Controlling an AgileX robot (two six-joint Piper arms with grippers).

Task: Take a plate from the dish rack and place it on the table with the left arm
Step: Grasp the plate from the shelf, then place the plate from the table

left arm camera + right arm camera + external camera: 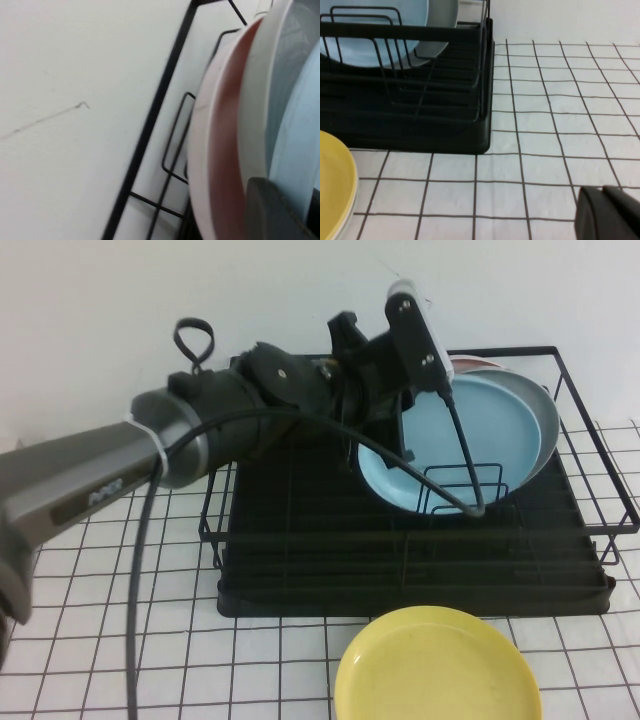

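The light sky-blue plate (455, 445) stands tilted in the black dish rack (400, 580), leaning on a dull grey plate (543, 425). My left gripper (385, 435) reaches in from the left and is shut on the blue plate's upper left rim. In the left wrist view the blue plate's edge (300, 130) runs between a grey finger (270, 210) and a dark one at the frame edge. My right gripper (610, 215) is shut and empty, low over the white gridded table (545, 125) to the right of the rack; it is out of the high view.
A pink plate (220, 150) stands behind the grey plate (260, 100) at the rack's back. A yellow plate (437, 665) lies on the table in front of the rack. The rack's wire dividers (465, 490) stand before the blue plate. A white wall is behind.
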